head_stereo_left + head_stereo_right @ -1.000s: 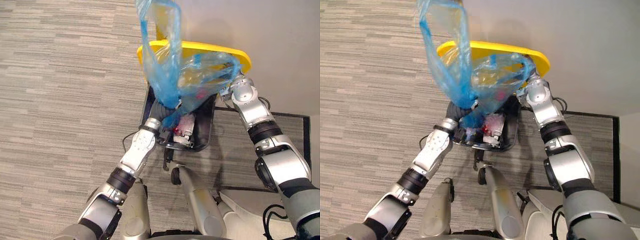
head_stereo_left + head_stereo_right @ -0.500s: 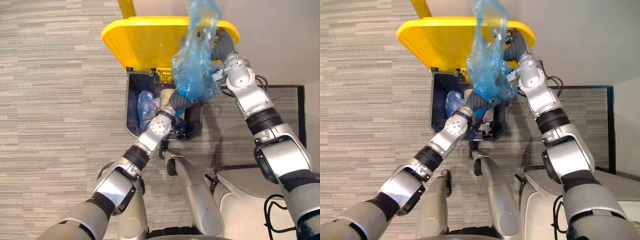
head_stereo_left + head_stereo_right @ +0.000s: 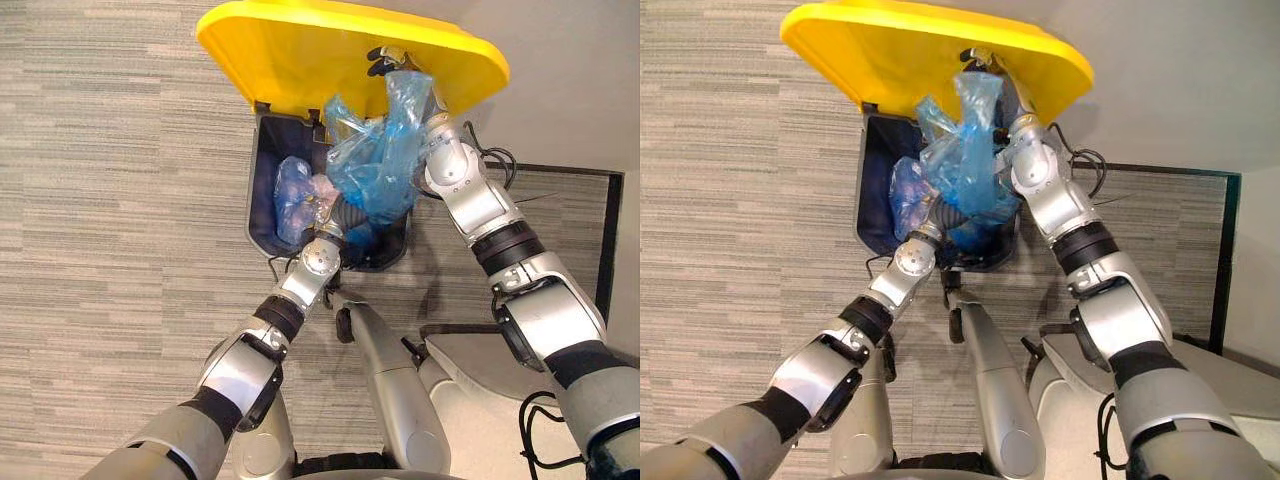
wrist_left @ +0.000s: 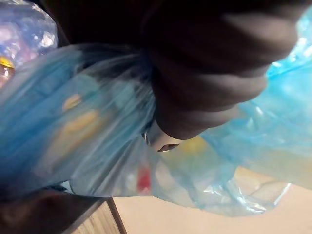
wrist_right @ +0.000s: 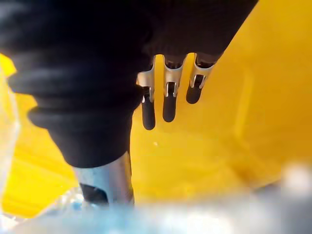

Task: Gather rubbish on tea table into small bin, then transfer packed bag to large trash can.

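- The large trash can (image 3: 262, 205), dark-walled, stands on the striped grey carpet floor (image 3: 120, 200). Its yellow lid (image 3: 290, 50) is swung up and back, leaving the mouth uncovered.
- The packed blue bag (image 3: 375, 165) hangs over the open mouth, between the two arms. Its crumpled upper end reaches up in front of the lid, and its fuller lower part sits at the can's near rim and looks to dip inside.
- Through the bag's thin plastic, the left wrist view shows yellowish and red bits of rubbish.
- The right hand (image 3: 392, 60) is raised against the underside of the lid, just above the top of the bag. In its own wrist view the fingers (image 5: 168, 97) are straight and loose in front of the yellow surface, curled round nothing, with blue plastic showing below the thumb.
- The bag's top may be draped on that wrist rather than pinched, but the plastic hides the contact.
- The left hand (image 3: 347, 214) is pushed in under the bag at the can's near edge. Its dark ribbed cover is pressed into the plastic and its fingers are buried, so I cannot tell whether they grip.
- Inside the can, on the side away from the bag, lies a pale blue bundle (image 3: 293, 195).
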